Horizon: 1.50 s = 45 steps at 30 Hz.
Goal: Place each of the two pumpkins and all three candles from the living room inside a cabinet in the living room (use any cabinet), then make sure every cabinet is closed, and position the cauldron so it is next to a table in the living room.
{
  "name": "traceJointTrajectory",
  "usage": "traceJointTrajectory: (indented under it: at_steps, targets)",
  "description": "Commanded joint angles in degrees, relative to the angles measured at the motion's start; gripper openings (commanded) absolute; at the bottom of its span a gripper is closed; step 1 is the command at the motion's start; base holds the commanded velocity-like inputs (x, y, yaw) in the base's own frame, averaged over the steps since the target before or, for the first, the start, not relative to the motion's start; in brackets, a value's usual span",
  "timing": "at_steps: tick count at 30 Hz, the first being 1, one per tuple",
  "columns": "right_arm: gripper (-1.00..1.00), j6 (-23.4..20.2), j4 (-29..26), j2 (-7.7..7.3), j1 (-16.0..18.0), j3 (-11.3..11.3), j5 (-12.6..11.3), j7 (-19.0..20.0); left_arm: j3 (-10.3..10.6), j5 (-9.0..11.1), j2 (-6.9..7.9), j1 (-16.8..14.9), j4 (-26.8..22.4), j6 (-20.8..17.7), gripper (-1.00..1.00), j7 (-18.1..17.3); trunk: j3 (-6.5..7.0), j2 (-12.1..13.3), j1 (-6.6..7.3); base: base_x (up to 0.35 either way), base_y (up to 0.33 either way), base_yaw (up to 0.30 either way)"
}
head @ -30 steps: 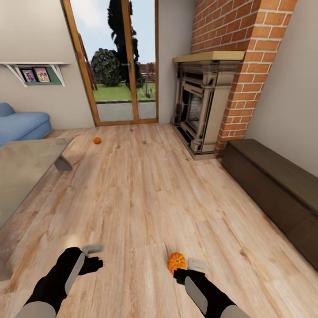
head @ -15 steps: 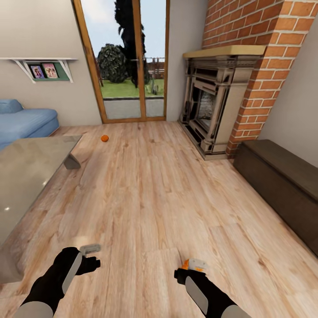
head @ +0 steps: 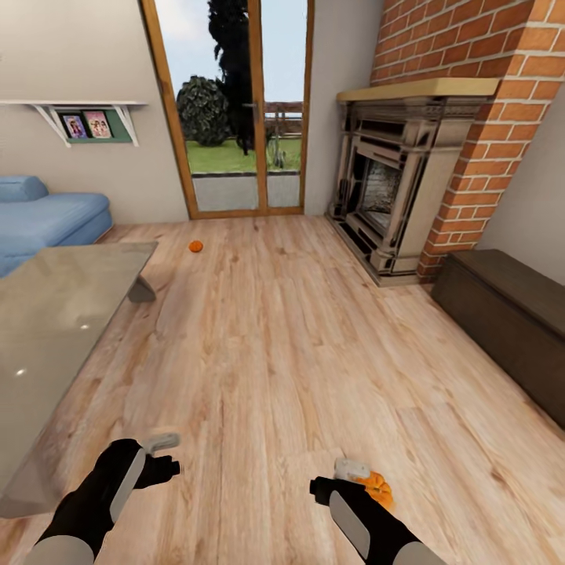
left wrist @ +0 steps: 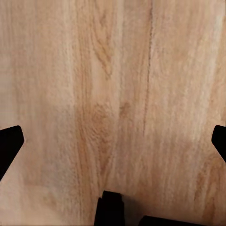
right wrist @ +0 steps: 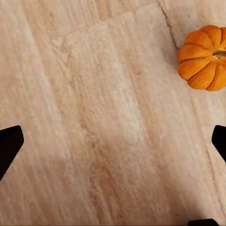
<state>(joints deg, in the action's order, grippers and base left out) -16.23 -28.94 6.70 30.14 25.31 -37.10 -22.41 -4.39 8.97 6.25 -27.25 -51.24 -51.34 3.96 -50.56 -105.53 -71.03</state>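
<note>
From my seat the near pumpkin (head: 378, 488) sits on the floor just beside my right claw (head: 351, 469), at about its four o'clock, both claws spread wide and empty, so the right arm is nearer than the left claw (head: 162, 441).

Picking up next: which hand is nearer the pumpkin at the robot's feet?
Right. The right hand sits just beside the near pumpkin, not touching it; the left hand hangs over bare floor, well off to the pumpkin's left.

blue sofa (head: 47, 216) | brick fireplace (head: 400, 188) | glass doors (head: 239, 110) (garden beyond) | wall shelf (head: 82, 118)
</note>
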Motion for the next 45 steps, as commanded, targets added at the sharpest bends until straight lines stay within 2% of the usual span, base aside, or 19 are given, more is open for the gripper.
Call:
traceJointTrajectory:
  at_steps: [1,12,19,45]
  targets:
    - [1.00,0.01,0.01,0.02,0.00,0.00,0.01,0.00,0.00,-0.01,0.00,0.00,0.00,0.00,1.00,0.00,-0.07,0.00,0.00,0.098,0.332,0.053]
    - [1.00,-0.03,-0.01,0.13,0.00,0.00,0.01,0.00,0.00,-0.04,-0.01,0.00,0.00,0.09,1.00,0.00,-1.02,0.00,0.00,0.188,0.295,0.076]
    - [1.00,0.05,0.02,0.00,-0.02,0.00,-0.02,0.00,0.05,-0.07,-0.01,0.00,0.00,0.14,1.00,0.00,-1.14,0.00,0.00,0.260,0.228,0.021]
    - [1.00,0.06,0.02,0.01,-0.01,0.00,-0.04,0.00,0.09,-0.05,-0.01,0.00,0.00,0.36,1.00,0.00,-1.15,0.00,0.00,0.325,0.075,0.000]
